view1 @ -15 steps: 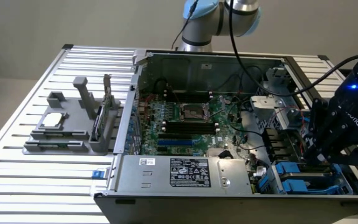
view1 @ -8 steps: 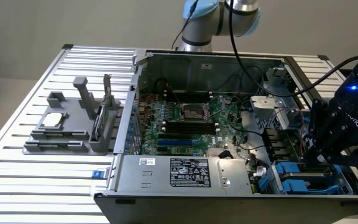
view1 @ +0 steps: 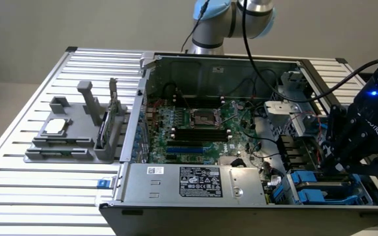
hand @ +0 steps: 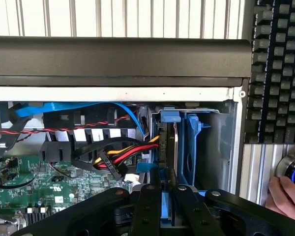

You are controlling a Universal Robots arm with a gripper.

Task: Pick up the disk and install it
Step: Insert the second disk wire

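One black gripper (view1: 346, 162) hangs over the drive-bay corner of the open PC case (view1: 175, 216), at the exterior view's right. Wrist view: its matte black linkage fingers (hand: 147, 206) are drawn nearly together on a thin edge with blue plastic trim, prob. the disk (hand: 167, 147), which stands on edge in the blue bay (hand: 194, 142) beside a grey sheet-metal wall. Red/yellow/black cable bundle (hand: 120, 157) runs just beside it. Green motherboard (view1: 196, 128) lies flat mid-case; boxy silver PSU (view1: 196, 182) w/ white label sits near the front. Grey ribbed table (view1: 57, 196) underneath.
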